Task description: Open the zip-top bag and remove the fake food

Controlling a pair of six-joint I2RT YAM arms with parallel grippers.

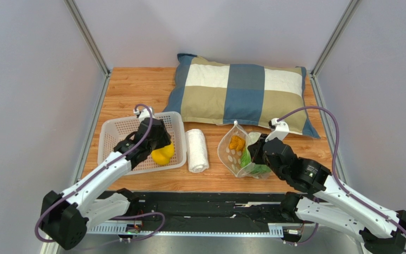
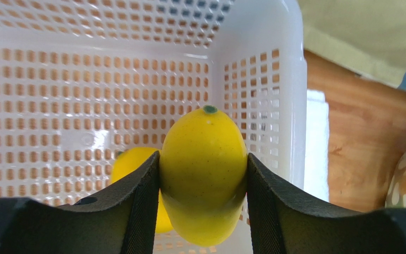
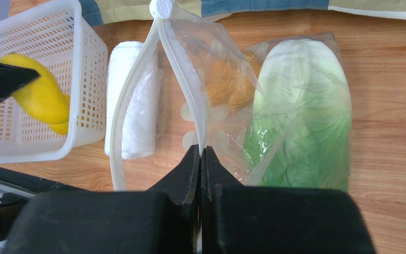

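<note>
Now | left hand (image 2: 203,159) half-spread, clamped on yellow lemon (image 2: 202,132) over basket (image 1: 116,129) floor | second lemon (image 2: 131,159) lying in basket, left of bench | right hand (image 3: 200,159) pinched tight on zip-top bag (image 3: 226,132) mouth edge | bag gaping, right of towel (image 1: 196,151), near pillow (image 1: 242,92) | cabbage (image 3: 300,106) and orange piece (image 3: 226,84) inside bag
</note>
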